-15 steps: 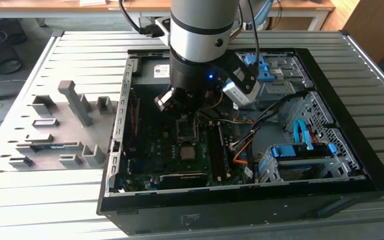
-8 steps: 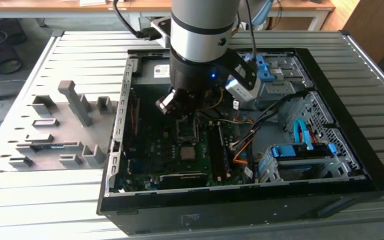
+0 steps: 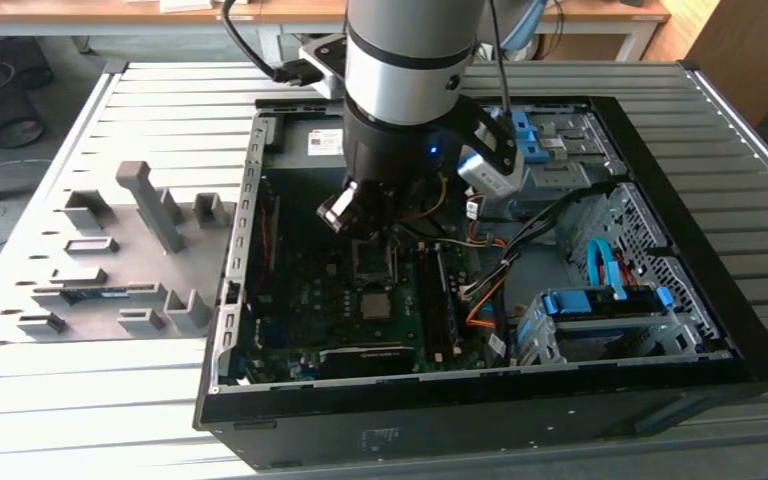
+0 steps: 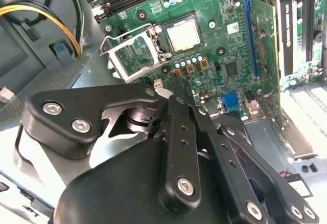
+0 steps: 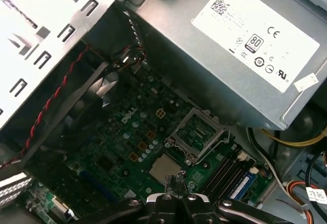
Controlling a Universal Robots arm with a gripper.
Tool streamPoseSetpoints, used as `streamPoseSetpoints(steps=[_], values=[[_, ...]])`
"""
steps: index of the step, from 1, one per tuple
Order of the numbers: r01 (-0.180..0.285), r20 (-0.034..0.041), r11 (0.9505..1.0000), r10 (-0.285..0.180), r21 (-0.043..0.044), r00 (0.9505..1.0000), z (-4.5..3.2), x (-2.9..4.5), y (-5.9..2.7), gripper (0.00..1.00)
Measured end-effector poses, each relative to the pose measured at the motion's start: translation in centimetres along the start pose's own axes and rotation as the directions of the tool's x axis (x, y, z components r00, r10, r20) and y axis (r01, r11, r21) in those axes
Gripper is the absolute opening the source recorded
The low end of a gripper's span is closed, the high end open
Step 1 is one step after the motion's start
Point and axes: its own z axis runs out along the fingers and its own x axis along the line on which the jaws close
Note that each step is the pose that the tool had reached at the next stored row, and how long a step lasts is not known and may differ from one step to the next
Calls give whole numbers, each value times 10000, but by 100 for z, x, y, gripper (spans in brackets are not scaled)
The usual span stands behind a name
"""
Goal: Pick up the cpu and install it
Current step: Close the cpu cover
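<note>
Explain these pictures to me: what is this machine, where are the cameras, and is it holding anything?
It is a robot arm reaching into an open computer case on a slatted table. One camera watches from outside; two ride near the wrist, looking at the green motherboard. The gripper hangs above the board, apparently shut and empty. The cpu, a small silver square, lies in its socket, whose metal frame is flipped open. Grey fixture blocks sit beside the case.

The exterior view looked down from high on the whole open black computer case. Both wrist views on my arm sat close, sharing the small silver square cpu.
</note>
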Motion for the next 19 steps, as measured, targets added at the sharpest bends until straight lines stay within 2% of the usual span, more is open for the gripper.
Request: streamPoseSetpoints(steps=[7,19], values=[[551,-46,9985,-551,5,9985,1,-27,-22,10],[1228,-105,9924,-1228,11,9924,6,-52,-43,10]])
